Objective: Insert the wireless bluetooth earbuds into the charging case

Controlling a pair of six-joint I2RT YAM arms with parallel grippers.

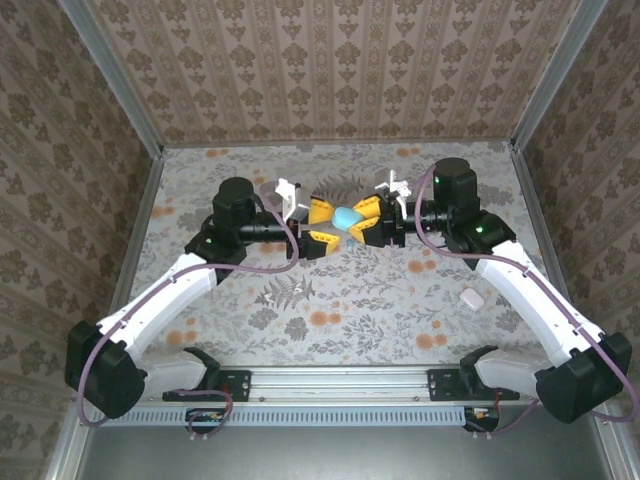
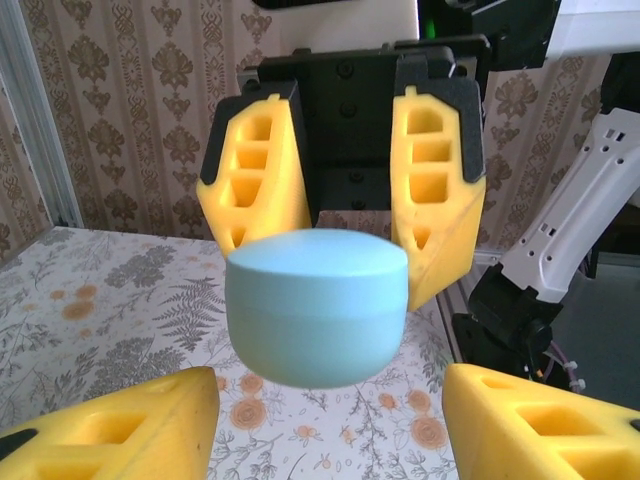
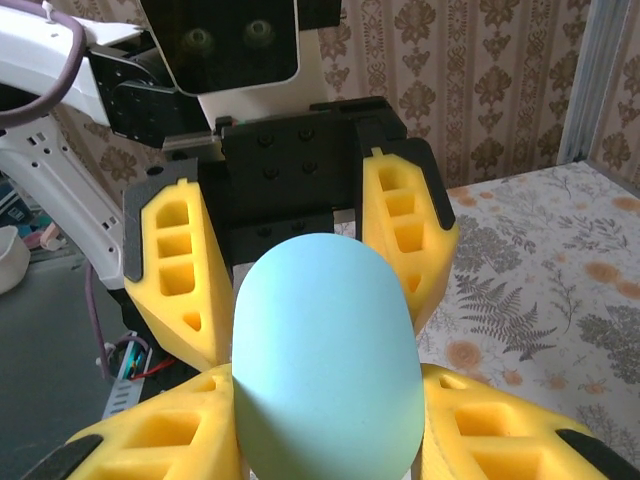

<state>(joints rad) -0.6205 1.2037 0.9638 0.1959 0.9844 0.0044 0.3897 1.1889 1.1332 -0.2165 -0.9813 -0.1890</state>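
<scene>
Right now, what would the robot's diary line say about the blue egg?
blue case: midair, closed | right gripper: shut on blue case | left gripper: open, straddling it

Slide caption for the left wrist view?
Right fingers grip a closed light blue case in mid-air; open left fingers sit close, apart from it.

Pale-blue case (image 1: 349, 216), yellow fingers (image 2: 255, 180)

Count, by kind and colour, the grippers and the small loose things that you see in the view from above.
2 yellow-fingered grippers: left gripper, right gripper
1 light blue egg-shaped plastic case, between the grippers
1 small white rounded object, on the table
Total: 4
</scene>
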